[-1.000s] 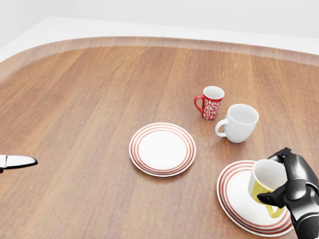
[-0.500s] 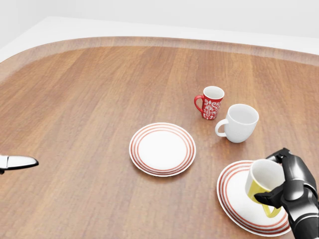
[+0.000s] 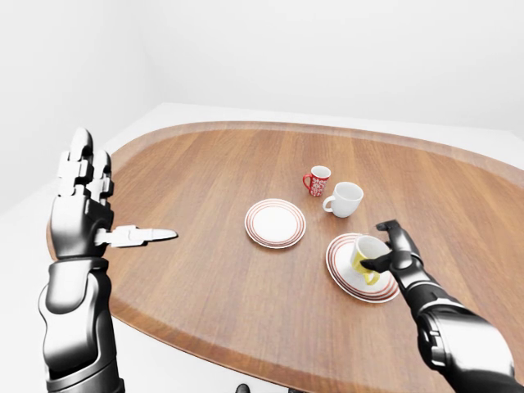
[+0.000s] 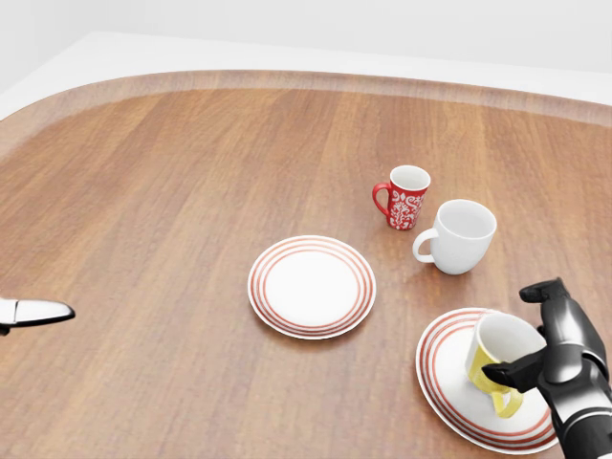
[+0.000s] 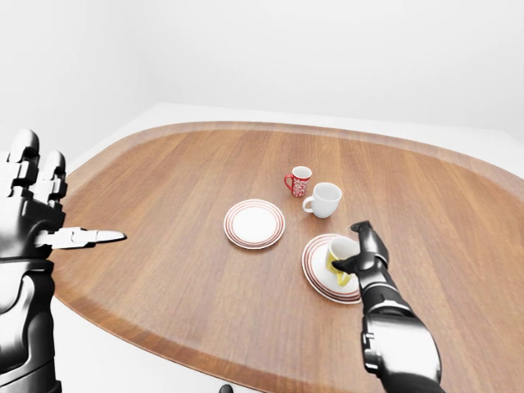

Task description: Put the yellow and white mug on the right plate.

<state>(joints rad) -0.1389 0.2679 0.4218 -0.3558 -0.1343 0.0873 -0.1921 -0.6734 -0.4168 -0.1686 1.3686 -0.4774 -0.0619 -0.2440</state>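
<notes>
1. Progress reads as nearly complete: going left to right across the head view, the left robot hand (image 3: 79,217) is raised well off to the left, holding a knife, far from everything on the table (image 4: 143,191).
2. Middle of the table carries the left plate (image 4: 312,286), which is bare; up and to its right stand the red patterned mug (image 4: 403,197) and the plain white mug (image 4: 459,235), neither near a hand.
3. Far right sits the right plate (image 4: 445,378), and the yellow and white mug (image 4: 495,353) is over its centre, tilted slightly; whether its base already rests on the plate I cannot tell.
4. Right robot hand (image 4: 559,349) is at the mug's right side, a lower finger wrapped on the wall by the handle, the upper finger (image 4: 553,290) lifted clear of the rim, so the grip looks partly loosened.
5. Remaining, by my judgement: seat the mug, let go fully and draw the hand away without tipping it.
</notes>
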